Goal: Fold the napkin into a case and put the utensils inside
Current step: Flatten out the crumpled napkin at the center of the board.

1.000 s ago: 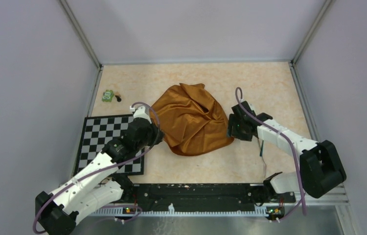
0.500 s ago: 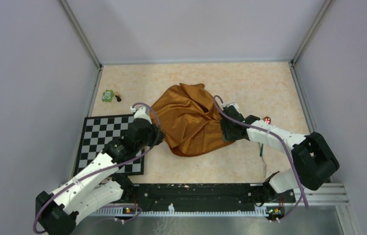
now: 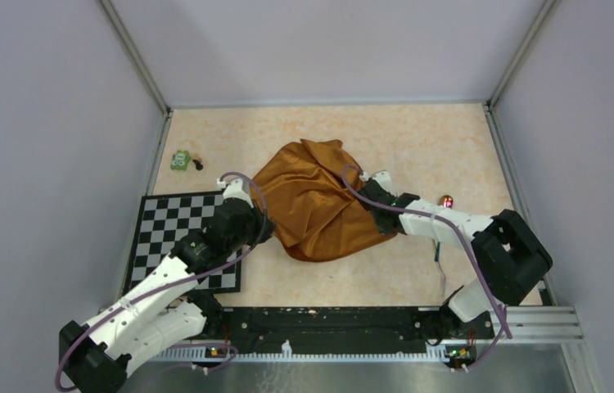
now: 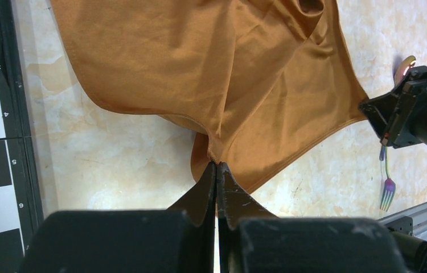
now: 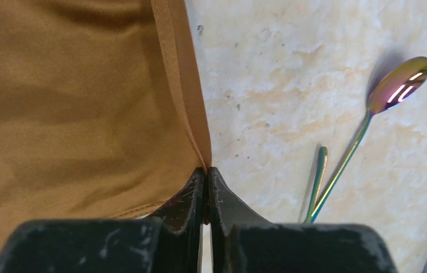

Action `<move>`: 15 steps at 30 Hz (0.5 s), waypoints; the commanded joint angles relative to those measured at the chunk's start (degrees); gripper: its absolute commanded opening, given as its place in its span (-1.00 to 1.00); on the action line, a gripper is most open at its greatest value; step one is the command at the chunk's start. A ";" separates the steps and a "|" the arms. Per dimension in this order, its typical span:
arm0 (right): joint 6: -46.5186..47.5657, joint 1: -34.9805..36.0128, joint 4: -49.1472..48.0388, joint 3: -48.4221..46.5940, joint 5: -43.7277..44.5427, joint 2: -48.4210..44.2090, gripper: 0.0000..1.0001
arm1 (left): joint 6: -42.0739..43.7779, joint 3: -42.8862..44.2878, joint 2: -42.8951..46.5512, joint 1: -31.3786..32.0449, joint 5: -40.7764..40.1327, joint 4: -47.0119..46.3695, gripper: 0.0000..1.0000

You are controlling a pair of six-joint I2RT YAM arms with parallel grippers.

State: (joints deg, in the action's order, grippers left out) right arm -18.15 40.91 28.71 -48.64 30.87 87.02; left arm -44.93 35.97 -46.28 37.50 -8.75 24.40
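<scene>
Evidently the step in hand is the opening one: getting a hold on the cloth so it can be spread flat before any folding. The rust-orange, wrinkly cloth napkin lies in a crumpled heap at the middle of the pale marbled table, nowhere near a case yet. The left gripper has its jaws pressed together on a corner of the napkin at the heap's 8 o'clock side. The right gripper is pinched onto the stitched hem at the 3 o'clock edge (the hem runs straight into the fingertips in the wrist view). The slender metal utensils with iridescent heads, a spoon and a fork, lie on bare table at about 4 o'clock from the napkin, apart from the cloth. Next, I judge, both arms need to lift a little and draw apart, towards 9 and 3 o'clock, to tension the cloth flat without dragging it over the utensils.
</scene>
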 commanded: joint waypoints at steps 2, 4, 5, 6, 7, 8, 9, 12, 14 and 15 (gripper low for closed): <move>-3.80 0.67 4.27 -6.62 7.00 -4.12 -1.00 | 0.25 4.50 0.67 -0.20 -3.74 1.63 -1.00; -5.10 0.65 6.37 -9.12 7.03 -9.49 -1.00 | 1.31 8.48 0.58 -0.23 -5.93 2.75 -1.00; -5.66 0.50 7.09 -10.40 6.39 -12.49 -1.00 | 2.53 10.99 0.57 -0.20 -7.23 3.02 -1.00; -6.26 -1.09 7.58 -13.94 2.56 -19.73 -1.00 | 4.76 17.78 0.39 -0.30 -10.37 3.41 -1.00; -6.76 -2.53 7.70 -15.64 -1.86 -23.39 -1.00 | 6.62 21.37 0.09 -0.32 -11.39 3.48 -1.00; -7.64 -3.91 7.99 -17.69 -5.00 -25.61 -1.00 | 8.05 24.73 -0.41 -0.34 -12.43 3.53 -1.00; -8.77 -5.22 8.67 -19.82 -7.29 -27.50 -1.00 | 9.43 28.54 -0.74 -0.40 -13.46 3.42 -1.00; -8.84 -6.07 6.61 -26.19 -15.17 -33.22 -1.00 | 13.56 38.43 -0.90 -0.36 -14.82 0.95 -1.00; -8.61 -6.02 2.30 -27.79 -20.95 -37.84 -1.00 | 16.71 44.05 -0.24 -0.38 -13.93 -1.74 -1.00; -8.70 -6.04 -0.43 -28.11 -23.78 -40.12 -1.00 | 17.73 46.14 0.28 -0.34 -13.33 -2.91 -1.00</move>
State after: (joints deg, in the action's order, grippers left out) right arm -25.65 34.85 33.87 -73.89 20.43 53.76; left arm -34.48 73.93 -47.92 37.39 -20.36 27.62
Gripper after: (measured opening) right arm 0.010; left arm 0.004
